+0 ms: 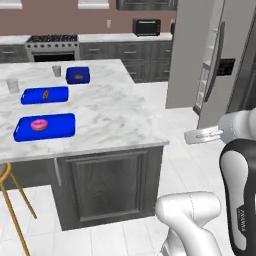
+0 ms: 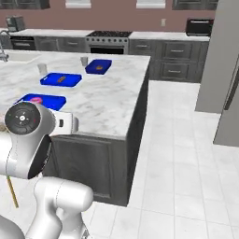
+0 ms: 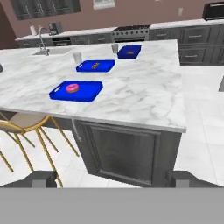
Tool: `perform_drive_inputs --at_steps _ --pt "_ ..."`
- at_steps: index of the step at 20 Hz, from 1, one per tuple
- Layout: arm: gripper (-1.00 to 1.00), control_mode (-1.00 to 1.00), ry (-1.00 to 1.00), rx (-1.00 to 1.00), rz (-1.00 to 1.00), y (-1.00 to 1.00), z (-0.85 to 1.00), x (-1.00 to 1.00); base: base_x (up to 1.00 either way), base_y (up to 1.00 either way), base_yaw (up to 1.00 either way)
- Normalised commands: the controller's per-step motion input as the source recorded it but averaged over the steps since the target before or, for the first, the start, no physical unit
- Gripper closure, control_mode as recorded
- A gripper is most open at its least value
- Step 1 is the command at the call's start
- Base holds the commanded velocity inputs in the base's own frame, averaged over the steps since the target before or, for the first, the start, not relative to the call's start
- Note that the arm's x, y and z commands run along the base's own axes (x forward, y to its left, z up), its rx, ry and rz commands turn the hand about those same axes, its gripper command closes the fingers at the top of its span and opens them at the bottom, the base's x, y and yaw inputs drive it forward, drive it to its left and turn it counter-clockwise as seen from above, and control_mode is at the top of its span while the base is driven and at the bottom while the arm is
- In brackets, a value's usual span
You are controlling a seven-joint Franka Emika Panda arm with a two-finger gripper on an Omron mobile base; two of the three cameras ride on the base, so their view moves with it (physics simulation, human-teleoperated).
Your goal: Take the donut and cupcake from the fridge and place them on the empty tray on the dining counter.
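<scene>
The donut (image 1: 38, 124) lay on the tray (image 1: 60, 126) on the dining counter (image 1: 110, 110), well apart from the gripper (image 3: 113, 177), whose fingertips (image 3: 43, 178) stood spread wide with nothing between them. The fridge (image 1: 227, 65) was cut off at the frame edge, one door seemingly ajar. Pastries on the two smaller trays (image 1: 45, 95) were too small to identify. Lettering on the arm (image 1: 242, 220) read "FRANKA".
</scene>
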Motion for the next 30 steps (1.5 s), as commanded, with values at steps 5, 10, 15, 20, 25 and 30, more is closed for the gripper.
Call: perform_drive_inputs --at_steps 5,10,15,20,25,30 --pt "-1.0 1.0 0.0 0.0 0.0 0.0 0.0 0.0 0.0 -1.0 -0.29" --pt "-1.0 1.0 0.0 0.0 0.0 0.0 0.0 0.0 0.05 -0.81 -0.17" --pt "-1.0 1.0 0.0 0.0 0.0 0.0 0.0 0.0 0.89 -0.04 0.0" --pt "-1.0 1.0 0.0 0.0 0.0 0.0 0.0 0.0 1.0 0.03 0.0" --pt "-1.0 1.0 0.0 0.0 0.0 0.0 0.0 0.0 1.0 -0.07 0.0" --pt "-1.0 1.0 0.0 0.0 0.0 0.0 0.0 0.0 1.0 -0.1 0.0"
